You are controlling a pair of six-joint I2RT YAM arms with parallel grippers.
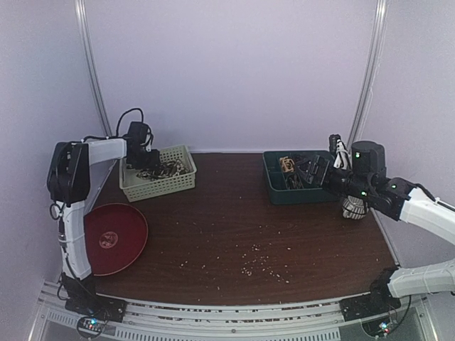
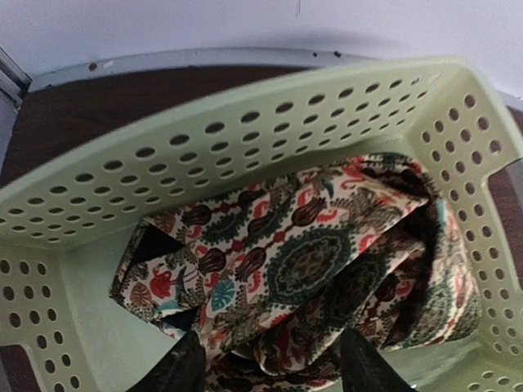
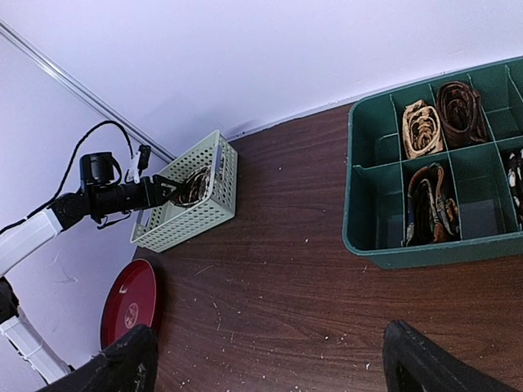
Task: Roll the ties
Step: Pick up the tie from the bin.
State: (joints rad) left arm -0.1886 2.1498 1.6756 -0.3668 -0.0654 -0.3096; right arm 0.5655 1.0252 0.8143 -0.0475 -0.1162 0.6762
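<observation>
Pale basket [image 2: 245, 147] of crumpled ties [image 2: 310, 261], green tray [image 3: 359, 237] of rolls [image 3: 422, 129]

Left arm [image 1: 106, 149]: white links, black joint housings, looped black cable [image 1: 126, 112]. Right arm [image 1: 426, 209]: same, small green lights [image 1: 362, 192].

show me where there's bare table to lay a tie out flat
Free: the table strip between the perforated basket and the divided tray, and the middle right of the red plate, though crumbs dot it. Crowded: the basket, holding ties and the left gripper, and the tray, right gripper near it.
</observation>
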